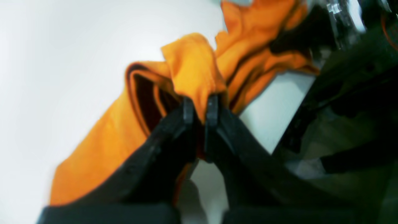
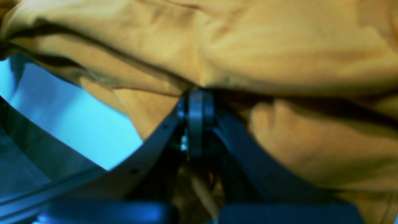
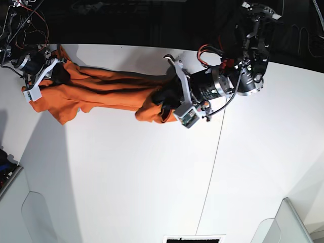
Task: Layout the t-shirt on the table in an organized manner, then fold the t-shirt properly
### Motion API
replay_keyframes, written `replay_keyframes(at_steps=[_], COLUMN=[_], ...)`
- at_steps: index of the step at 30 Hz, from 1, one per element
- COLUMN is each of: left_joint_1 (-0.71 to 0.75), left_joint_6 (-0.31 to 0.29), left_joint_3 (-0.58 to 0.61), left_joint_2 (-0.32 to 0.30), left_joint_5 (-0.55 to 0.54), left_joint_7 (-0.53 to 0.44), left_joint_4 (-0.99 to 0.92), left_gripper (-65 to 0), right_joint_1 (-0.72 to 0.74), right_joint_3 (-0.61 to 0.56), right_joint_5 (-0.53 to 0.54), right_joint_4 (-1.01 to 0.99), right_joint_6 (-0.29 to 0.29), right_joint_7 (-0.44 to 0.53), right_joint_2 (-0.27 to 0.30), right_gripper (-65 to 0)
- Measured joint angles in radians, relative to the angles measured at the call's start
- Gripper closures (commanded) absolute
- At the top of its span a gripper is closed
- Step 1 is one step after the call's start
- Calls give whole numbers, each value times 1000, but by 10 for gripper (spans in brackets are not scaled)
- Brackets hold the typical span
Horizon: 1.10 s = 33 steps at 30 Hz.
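The orange t-shirt (image 3: 101,91) hangs stretched and bunched between my two arms above the white table (image 3: 126,177). My left gripper (image 1: 200,107) is shut on a pinched fold of the t-shirt (image 1: 192,68); in the base view this left gripper (image 3: 163,97) holds the cloth's right end. My right gripper (image 2: 196,102) is shut, with the t-shirt (image 2: 264,46) gathered at its tips and draped all around; in the base view this right gripper (image 3: 56,76) grips the cloth's left end at the table's far-left corner.
A thin dark seam (image 3: 212,167) runs across the tabletop right of centre. Clear plastic guards stand at the near left (image 3: 35,212) and near right (image 3: 288,223) corners. The table's far edge (image 3: 126,46) meets a dark background.
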Motion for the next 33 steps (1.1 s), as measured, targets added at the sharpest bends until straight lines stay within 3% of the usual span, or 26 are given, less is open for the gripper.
replay_keyframes(at_steps=[6,13,14,16,18,28,33], left_joint_1=[-92,-130,-131,-132,-134,-180,-180], left_joint_6=[4,3,3,3,3,0,-66], left_joint_3=[99,183,184,184,184,174,162], left_joint_2=[112,168,174,182,188,189,187], left_joint_5=[56,108,114,112,104,-30,-129], left_joint_7=[-4,-58,-56,-56,-62,2,54], left_joint_4=[-234,-356,-362,-365,-365,-246,-156], left_gripper=[0,0,-36,-198,-303,-308,-308], right_joint_1=[0,0,0,0,0,0,0], right_joint_3=[0,0,0,0,0,0,0], right_joint_5=[0,0,0,0,0,4,4], right_joint_4=[-1,-1,-1,-1,-1,-2,-2], right_joint_6=[0,0,0,0,0,0,0], right_joint_7=[1,2,2,1,3,4,5], right_joint_2=[0,0,0,0,0,0,0], right_gripper=[0,0,0,0,0,0,0])
